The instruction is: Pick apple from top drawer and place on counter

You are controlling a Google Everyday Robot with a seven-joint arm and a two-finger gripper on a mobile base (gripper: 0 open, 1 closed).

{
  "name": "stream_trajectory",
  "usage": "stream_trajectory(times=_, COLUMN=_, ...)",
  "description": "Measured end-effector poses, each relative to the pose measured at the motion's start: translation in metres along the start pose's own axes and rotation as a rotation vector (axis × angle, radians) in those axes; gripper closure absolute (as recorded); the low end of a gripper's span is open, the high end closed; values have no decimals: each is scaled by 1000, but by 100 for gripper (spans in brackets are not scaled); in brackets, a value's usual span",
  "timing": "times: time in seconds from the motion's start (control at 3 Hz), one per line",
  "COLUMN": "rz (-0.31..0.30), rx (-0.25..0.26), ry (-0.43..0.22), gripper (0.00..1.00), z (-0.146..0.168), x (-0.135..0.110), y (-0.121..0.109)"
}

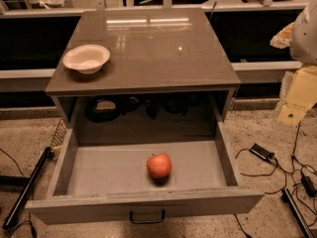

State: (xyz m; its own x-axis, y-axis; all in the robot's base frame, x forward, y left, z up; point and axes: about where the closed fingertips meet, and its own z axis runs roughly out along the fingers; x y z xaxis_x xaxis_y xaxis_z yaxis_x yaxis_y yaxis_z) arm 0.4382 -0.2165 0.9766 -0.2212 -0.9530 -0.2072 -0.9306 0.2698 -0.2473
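Note:
The apple (159,165), small, round and red-orange, lies on the grey floor of the open top drawer (99,170), a little right of the middle and near the front panel. The drawer is pulled fully out, with its dark handle (147,217) at the bottom. The glossy grey-brown counter (163,53) is above and behind the drawer. My gripper (292,36) is a pale shape at the right edge, level with the counter, well right of and above the apple. It holds nothing that I can see.
A white shallow bowl (86,58) stands on the counter's left front corner. My gripper's yellowish fingers are right of the cabinet. Cables and small black devices (262,152) lie on the floor at right. A black bar (27,187) lies on the floor at left.

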Motion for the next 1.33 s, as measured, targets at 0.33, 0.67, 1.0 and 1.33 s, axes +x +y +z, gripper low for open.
stream_trajectory(times=0.33, rz=0, rx=0, ry=0, gripper=0, z=0, x=0, y=0)
stream_trajectory(times=0.67, rz=-39, rx=-102, ry=77, gripper=0, z=61, x=7, y=12)
stream_trajectory(times=1.0, rz=-102, rx=-124, ry=105, gripper=0, z=123, x=12, y=39)
stream_trajectory(times=1.33, rz=-115, rx=-121, ry=100, gripper=0, z=150, x=12, y=49)
